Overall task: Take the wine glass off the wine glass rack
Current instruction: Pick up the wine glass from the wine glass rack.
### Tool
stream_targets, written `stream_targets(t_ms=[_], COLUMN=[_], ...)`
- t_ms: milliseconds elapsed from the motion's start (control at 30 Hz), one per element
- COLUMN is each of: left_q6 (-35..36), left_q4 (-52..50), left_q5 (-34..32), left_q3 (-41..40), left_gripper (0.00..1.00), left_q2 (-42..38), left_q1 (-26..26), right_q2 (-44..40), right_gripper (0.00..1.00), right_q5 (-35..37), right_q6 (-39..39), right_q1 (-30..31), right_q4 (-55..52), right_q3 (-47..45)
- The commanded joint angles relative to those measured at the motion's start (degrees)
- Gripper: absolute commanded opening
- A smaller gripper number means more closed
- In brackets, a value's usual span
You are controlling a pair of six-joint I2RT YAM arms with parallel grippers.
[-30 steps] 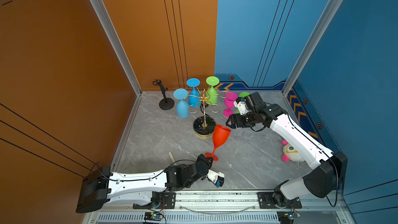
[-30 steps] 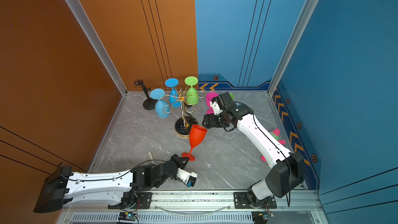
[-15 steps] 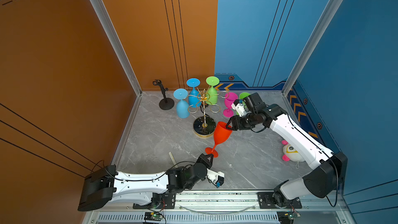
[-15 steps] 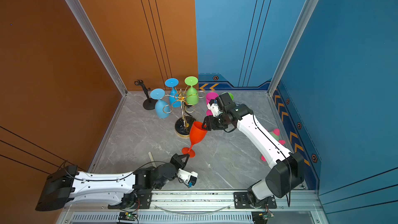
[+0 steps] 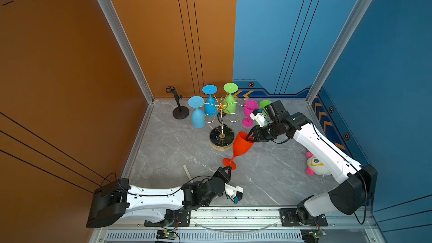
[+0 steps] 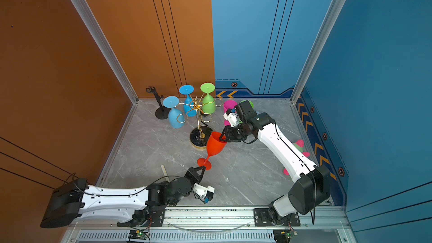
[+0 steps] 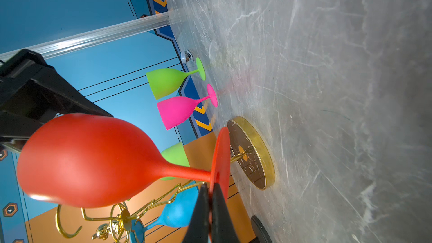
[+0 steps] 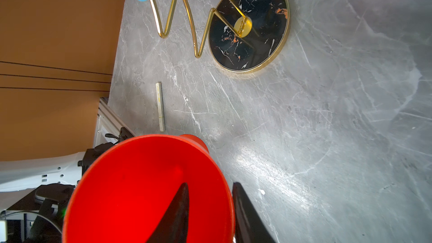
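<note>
Right gripper (image 8: pixel 210 185), earlier clear, now astride red wine glass (image 5: pixel 242 146) rim, jaws apart; left gripper (image 7: pixel 210 186) clamps foot. Likely light, stiff, slick plastic: pinch rim wall.

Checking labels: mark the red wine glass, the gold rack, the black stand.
red wine glass (image 5: pixel 242 147), in a top view, bowl.
gold rack (image 5: pixel 217 138), in a top view, marbled base.
black stand (image 5: pixel 180 114), in a top view, round base.
</note>
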Motion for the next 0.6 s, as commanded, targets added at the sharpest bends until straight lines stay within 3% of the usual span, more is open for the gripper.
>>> stream_targets(t_ms=[0,567], left_q6=[1.1,2.2], left_q4=[1.6,0.1], left_q5=[-1.5,-1.8], left_q3=[-0.9,-1.6], left_gripper=[0.0,0.01], left_q2=[-0.1,-0.3], left_q1=[-0.7,-0.7], right_q2=[-1.3,-1.2], right_gripper=[0.28,0.07], right_q5=[-2.1,-2.7], right_q6=[-0.4,-0.9], right_q1=[-0.2,-0.5], right_q4=[-1.6,-1.6], right_q3=[-0.1,-0.8])
